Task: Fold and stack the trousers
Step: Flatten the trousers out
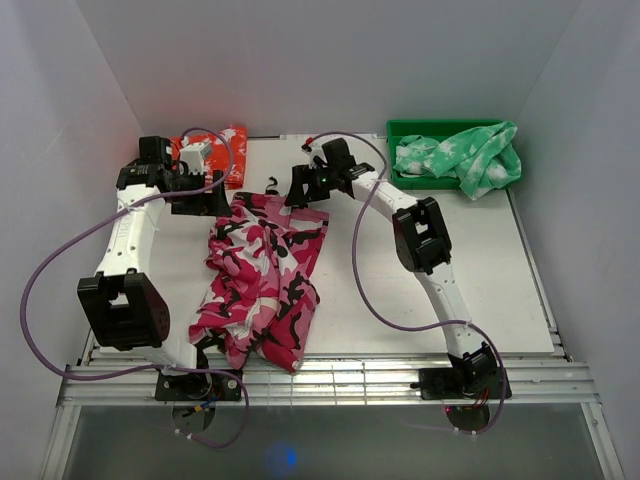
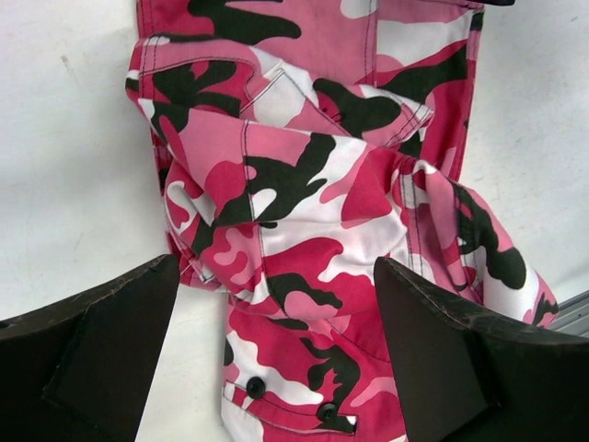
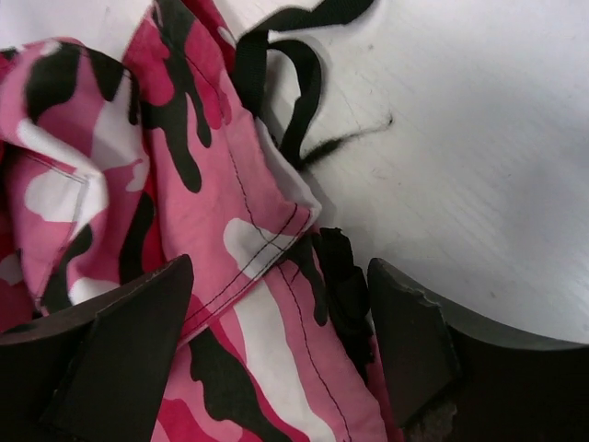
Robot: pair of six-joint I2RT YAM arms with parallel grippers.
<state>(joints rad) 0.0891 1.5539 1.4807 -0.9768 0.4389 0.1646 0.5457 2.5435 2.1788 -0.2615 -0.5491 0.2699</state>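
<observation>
The trousers (image 1: 265,270), pink-magenta camouflage with black and white patches, lie crumpled on the white table, left of centre, running from the back toward the front edge. My left gripper (image 1: 213,200) stands open at their back left corner. In the left wrist view its fingers (image 2: 101,350) straddle a buttoned pocket flap of the trousers (image 2: 304,212) without touching the cloth. My right gripper (image 1: 302,192) is at the back right corner. Its jaws are apart around a hemmed edge of the trousers (image 3: 248,249), with a black drawstring (image 3: 294,83) beside it.
An orange-red garment with white splotches (image 1: 225,150) lies at the back left, behind the left arm. A green bin (image 1: 440,130) at the back right holds a green and white garment (image 1: 470,155). Metal rails (image 1: 330,375) run along the table's front edge.
</observation>
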